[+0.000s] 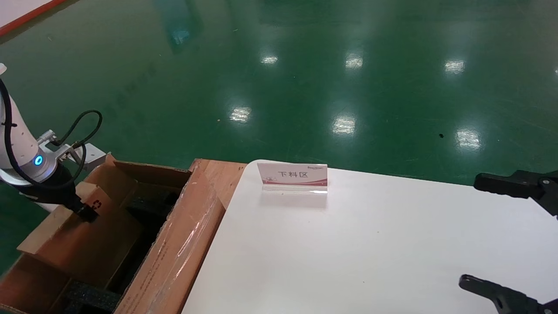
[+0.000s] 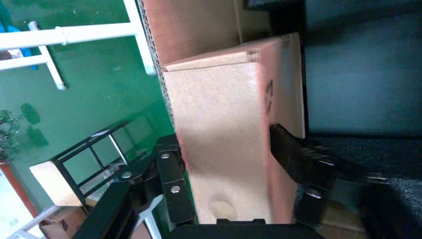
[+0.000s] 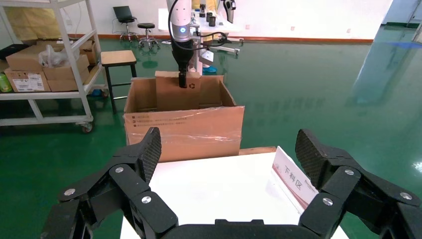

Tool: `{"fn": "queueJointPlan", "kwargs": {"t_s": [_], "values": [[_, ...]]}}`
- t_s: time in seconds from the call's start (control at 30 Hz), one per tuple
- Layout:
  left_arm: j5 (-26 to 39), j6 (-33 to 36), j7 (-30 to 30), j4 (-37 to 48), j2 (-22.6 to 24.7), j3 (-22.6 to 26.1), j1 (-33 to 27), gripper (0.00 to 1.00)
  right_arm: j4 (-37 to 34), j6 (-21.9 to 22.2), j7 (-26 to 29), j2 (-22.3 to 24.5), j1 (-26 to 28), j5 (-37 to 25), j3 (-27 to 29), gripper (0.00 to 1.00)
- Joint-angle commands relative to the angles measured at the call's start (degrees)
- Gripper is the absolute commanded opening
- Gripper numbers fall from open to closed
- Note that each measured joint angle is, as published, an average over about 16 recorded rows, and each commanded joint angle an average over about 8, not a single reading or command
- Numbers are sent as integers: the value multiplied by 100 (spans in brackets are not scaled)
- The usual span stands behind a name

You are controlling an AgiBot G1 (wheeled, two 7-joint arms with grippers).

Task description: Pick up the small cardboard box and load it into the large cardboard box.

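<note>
My left gripper (image 1: 85, 213) is opening to release the small cardboard box (image 1: 83, 237), at its upper edge near the black recycling symbol. The box is tilted, with its lower part inside the large cardboard box (image 1: 183, 244), which stands left of the table with black foam (image 1: 91, 296) inside. In the left wrist view the fingers (image 2: 283, 149) are spreading at both sides of the small box (image 2: 219, 114). The right wrist view shows the small box (image 3: 171, 94) sticking up above the carton (image 3: 184, 132). My right gripper (image 1: 484, 233) is open and empty over the table's right edge, and also shows in its wrist view (image 3: 229, 144).
A white table (image 1: 370, 244) carries a small red-and-white sign (image 1: 292, 176) near its far edge. A shelf rack with boxes (image 3: 45, 64) and a stool (image 3: 118, 57) stand beyond the carton on the green floor.
</note>
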Motion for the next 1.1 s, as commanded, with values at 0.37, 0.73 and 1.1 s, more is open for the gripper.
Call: {"fn": "queueJointPlan", "kwargs": {"t_s": [0.37,0.73,1.1], "values": [[-41,-192,122,-149,-42,-138,-213,100,-3,-1,-1,0,2,1,0,100],[-309,-1177,454,-1134,-629,-730,-1018,100,-5,-1,-4,0,4,3,-3,100],[-15,-1714,597,-1919,-852,-1074,-1203,100,-7,0,-5,1,4,6,-4,100]]}}
